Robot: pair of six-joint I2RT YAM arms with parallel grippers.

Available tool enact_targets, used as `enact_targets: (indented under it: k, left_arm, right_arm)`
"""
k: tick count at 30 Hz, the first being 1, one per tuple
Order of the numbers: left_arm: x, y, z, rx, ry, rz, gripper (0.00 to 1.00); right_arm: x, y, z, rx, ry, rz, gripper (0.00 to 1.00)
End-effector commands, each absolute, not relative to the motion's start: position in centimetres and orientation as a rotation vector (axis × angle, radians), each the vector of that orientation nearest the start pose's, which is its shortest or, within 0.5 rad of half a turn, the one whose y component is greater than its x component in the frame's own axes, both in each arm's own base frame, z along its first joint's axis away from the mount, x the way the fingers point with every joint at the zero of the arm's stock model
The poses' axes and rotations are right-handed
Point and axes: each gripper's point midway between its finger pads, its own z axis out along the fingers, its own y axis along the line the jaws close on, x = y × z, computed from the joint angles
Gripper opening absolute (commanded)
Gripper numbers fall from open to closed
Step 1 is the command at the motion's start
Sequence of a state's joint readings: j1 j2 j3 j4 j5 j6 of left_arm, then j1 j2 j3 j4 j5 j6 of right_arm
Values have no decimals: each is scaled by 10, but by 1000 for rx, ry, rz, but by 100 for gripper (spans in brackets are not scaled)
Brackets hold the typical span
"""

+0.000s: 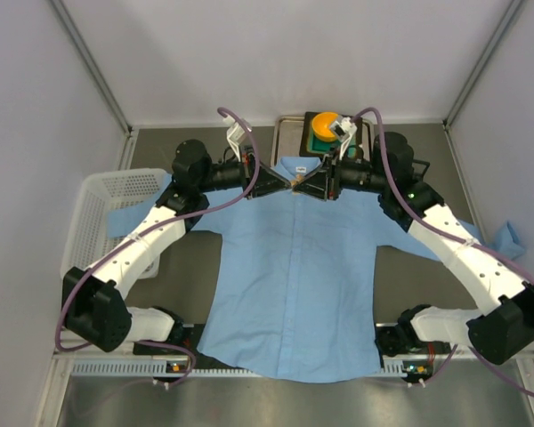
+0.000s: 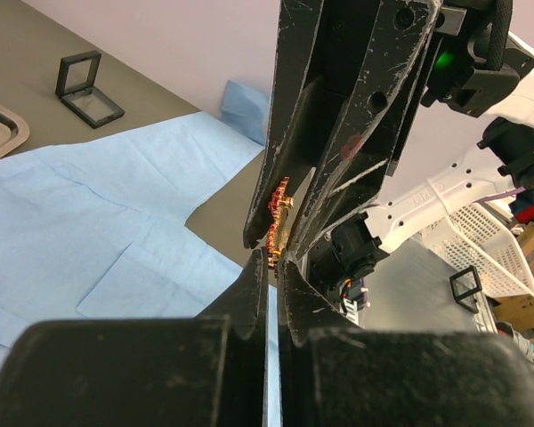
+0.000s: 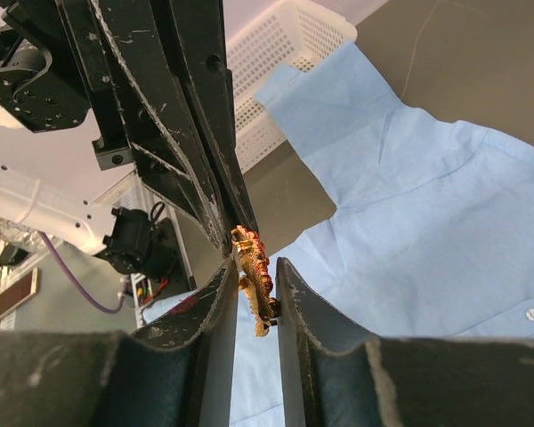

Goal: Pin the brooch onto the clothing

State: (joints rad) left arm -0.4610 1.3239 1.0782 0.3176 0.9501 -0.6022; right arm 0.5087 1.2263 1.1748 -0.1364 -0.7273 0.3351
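- Looking down from the top view, we are seeing the 2 arms meeting tip to tip over the collar of the light blue shirt (image 1: 294, 285), which is lying spread flat on the table. The left gripper (image 1: 286, 183) and the right gripper (image 1: 306, 184) are pointing at each other, with the brooch (image 1: 295, 182) showing as a tiny speck between them.
- Behind the collar, an orange bowl (image 1: 324, 132) is sitting on a tray (image 1: 289, 133), and a white basket (image 1: 102, 200) is standing by the left sleeve.
- Turning to the left wrist view, we are finding the left gripper (image 2: 273, 264) pressed together, nipping the lower end of the red-orange brooch (image 2: 278, 213). The right gripper's fingers are reaching in on both sides of it.
- Turning to the right wrist view, we are seeing the brooch (image 3: 254, 277) sitting in the narrow gap between the right gripper's (image 3: 255, 265) 2 fingers, up above the shirt (image 3: 427, 196). We cannot tell whether they are clamping it or only flanking it.
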Motion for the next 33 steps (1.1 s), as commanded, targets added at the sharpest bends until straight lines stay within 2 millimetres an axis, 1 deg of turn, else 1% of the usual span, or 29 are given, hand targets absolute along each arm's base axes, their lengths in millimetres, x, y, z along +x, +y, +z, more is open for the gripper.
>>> enact_targets:
  k: [1,9,18,20,21,22,26,28,29,30,31,33]
  left_arm:
    - [250,-300,376,776,1478,-1488,0]
    - [247,-300,375,786,1477,-1494,0]
    - [249,-300,373,791,1483,-1493,0]
    - [248,-301,372,794,1484,-1494,0]
    - [249,-300,372,793,1482,-1492,0]
    - [248,-301,371,799,1484,-1493,0]
    - [248,-301,367,806,1497,-1491,0]
    - [248,-301,365,814,1503,-1497,0]
    - [247,-302,363,824,1506,-1506,0]
    - [245,-302,363,832,1506,-1515,0]
    - [245,-302,362,834,1513,-1523,0]
    - [239,-302,360,862,1514,-1551,0]
  right_arm:
    - [256,285,360,-730,1666,1176,20]
    - [255,285,361,-747,1659,1174,19]
    - [241,283,365,-833,1622,1187,19]
    - [236,284,368,-852,1612,1210,29]
    - [231,285,370,-875,1598,1234,36]
    - [228,286,375,-889,1582,1247,49]
    - [220,288,386,-920,1552,1290,68]
    - [217,287,392,-937,1531,1293,72]
    - [218,285,393,-948,1515,1276,72]
    - [220,283,394,-950,1508,1261,72]
    - [226,278,394,-945,1504,1234,72]
    - [234,270,393,-984,1462,1151,68]
